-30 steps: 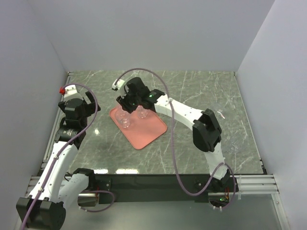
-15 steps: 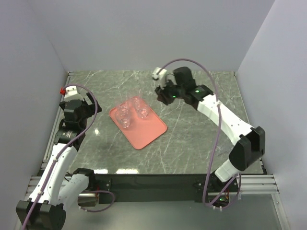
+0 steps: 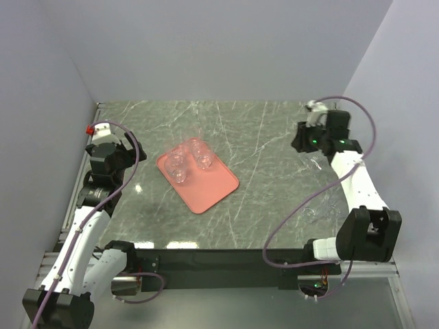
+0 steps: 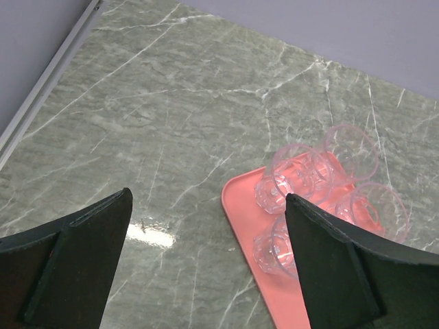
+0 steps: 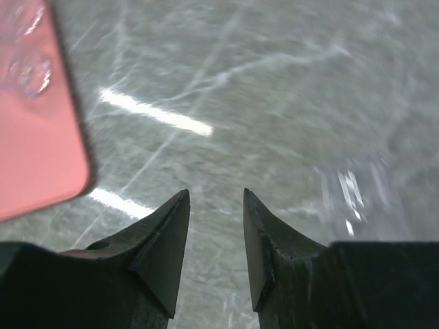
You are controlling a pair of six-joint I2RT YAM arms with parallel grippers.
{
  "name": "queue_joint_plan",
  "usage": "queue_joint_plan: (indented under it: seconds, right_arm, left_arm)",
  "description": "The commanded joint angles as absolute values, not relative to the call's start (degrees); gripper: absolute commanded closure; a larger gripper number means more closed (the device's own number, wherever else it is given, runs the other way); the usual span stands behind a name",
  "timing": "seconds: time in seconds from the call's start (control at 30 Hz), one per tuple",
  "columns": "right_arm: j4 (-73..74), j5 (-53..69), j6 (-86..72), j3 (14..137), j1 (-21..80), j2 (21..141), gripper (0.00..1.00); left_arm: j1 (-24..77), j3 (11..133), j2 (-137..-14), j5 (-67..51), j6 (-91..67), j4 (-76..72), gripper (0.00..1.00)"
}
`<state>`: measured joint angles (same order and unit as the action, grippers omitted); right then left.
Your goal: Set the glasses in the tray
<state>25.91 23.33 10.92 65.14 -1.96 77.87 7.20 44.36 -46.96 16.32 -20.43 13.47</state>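
The salmon-pink tray (image 3: 206,188) lies left of the table's middle, with several clear glasses (image 3: 204,162) standing on its far half. In the left wrist view the tray (image 4: 243,219) and its glasses (image 4: 295,177) sit just right of my open, empty left gripper (image 4: 206,199), which hovers at the left (image 3: 122,155). My right gripper (image 3: 300,141) is at the back right, open and empty (image 5: 214,195). A clear glass (image 3: 317,164) lies on its side on the table just beside it and shows blurred in the right wrist view (image 5: 357,188). The tray's corner (image 5: 34,130) shows there too.
Grey walls close the table on the left, back and right. A metal rail (image 4: 48,75) runs along the left edge. A faint clear shape near the right front (image 3: 334,207) may be another glass. The right arm's cable (image 3: 288,219) loops over the right front.
My right arm has swung from over the tray to the back right corner, leaving the glasses on the tray. The left arm has not moved.
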Motion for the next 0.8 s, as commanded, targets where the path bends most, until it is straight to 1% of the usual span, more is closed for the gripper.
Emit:
queue_joint_plan:
  seconds: [0.0, 0.23, 0.43, 0.6, 0.77]
  right_arm:
    - [21.3, 27.2, 1.7, 62.1, -11.2, 74.4, 0.57]
    - [17.3, 28.7, -9.5, 55.3, -21.3, 72.5, 0.58]
    - [12.9, 29.8, -17.7, 52.4, -28.6, 74.1, 0.58]
    - [9.1, 33.8, -22.4, 50.0, -31.5, 76.5, 0.58]
    - [7.5, 37.3, -26.3, 50.5, -33.3, 80.0, 0.57]
  left_arm:
    - [6.9, 44.6, -45.5, 15.2, -20.3, 11.0, 0.00]
    - [6.9, 44.5, -45.5, 15.4, -20.3, 11.0, 0.01]
    - [6.9, 44.5, -45.7, 15.5, -20.2, 11.0, 0.01]
    - [6.9, 44.4, -46.1, 15.6, -20.2, 11.0, 0.01]
    - [6.9, 44.5, -46.3, 15.7, -20.2, 11.1, 0.01]
